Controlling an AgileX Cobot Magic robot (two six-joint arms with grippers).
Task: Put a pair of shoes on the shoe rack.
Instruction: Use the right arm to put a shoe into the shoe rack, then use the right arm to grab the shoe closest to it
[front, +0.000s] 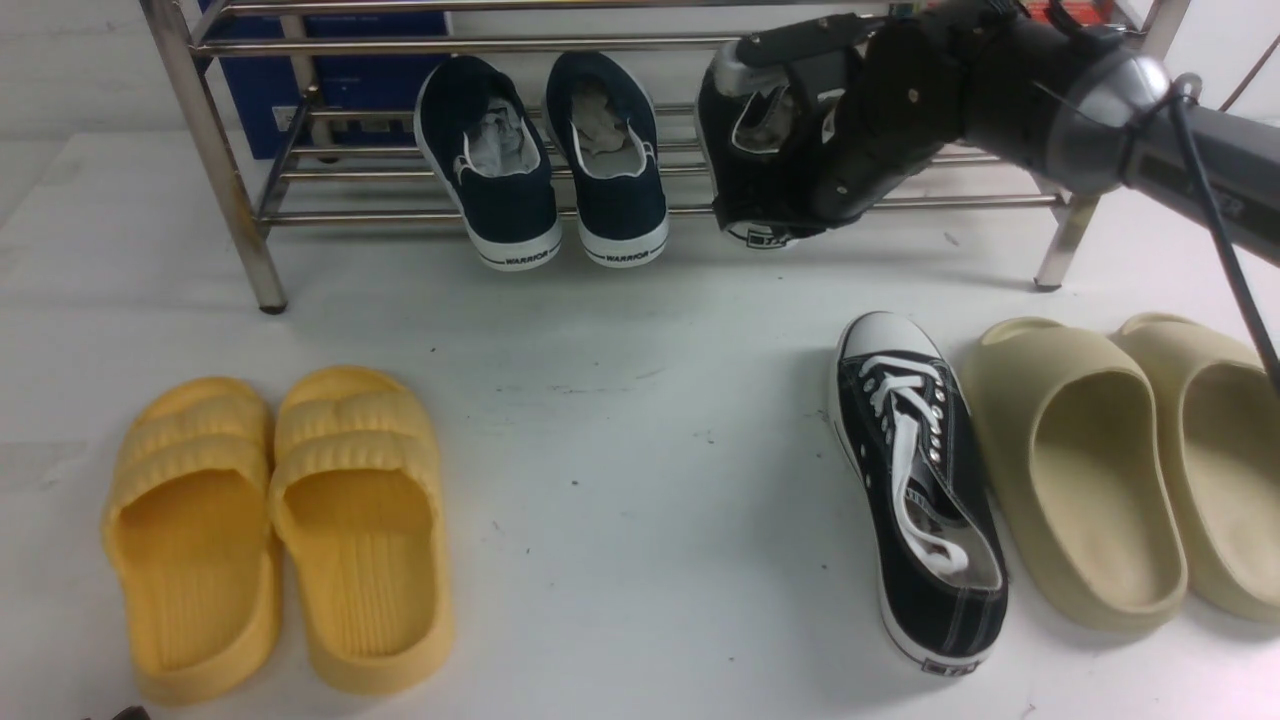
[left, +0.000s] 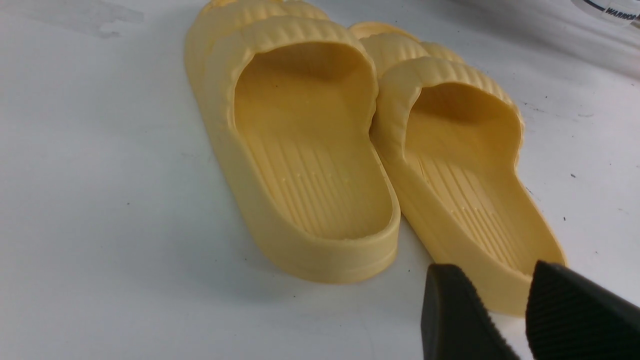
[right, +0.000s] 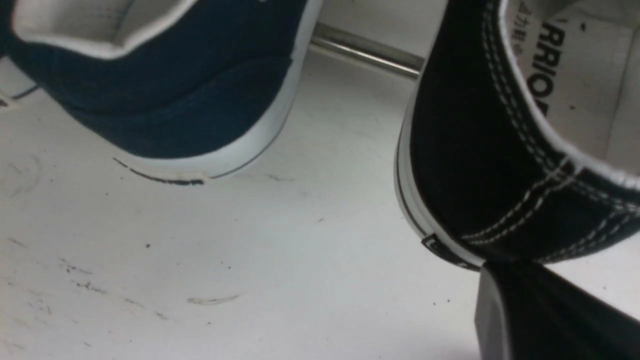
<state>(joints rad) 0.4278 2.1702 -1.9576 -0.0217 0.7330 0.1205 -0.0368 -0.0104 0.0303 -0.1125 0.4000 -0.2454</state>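
One black sneaker (front: 925, 490) with white laces lies on the table at the front right, toe toward the shoe rack (front: 350, 215). The other black sneaker (front: 760, 150) is at the right part of the rack's lower shelf, heel hanging over the front bar. My right gripper (front: 810, 150) is shut on its heel. In the right wrist view one finger of that gripper (right: 505, 270) presses the black heel (right: 475, 150); the other finger is hidden. My left gripper (left: 492, 280) hovers open and empty by the heel of a yellow slide.
Two navy slip-ons (front: 555, 170) sit on the lower shelf, left of the held sneaker, and one shows close by (right: 175, 90). Yellow slides (front: 280, 530) lie front left and beige slides (front: 1130, 480) front right, next to the lying sneaker.
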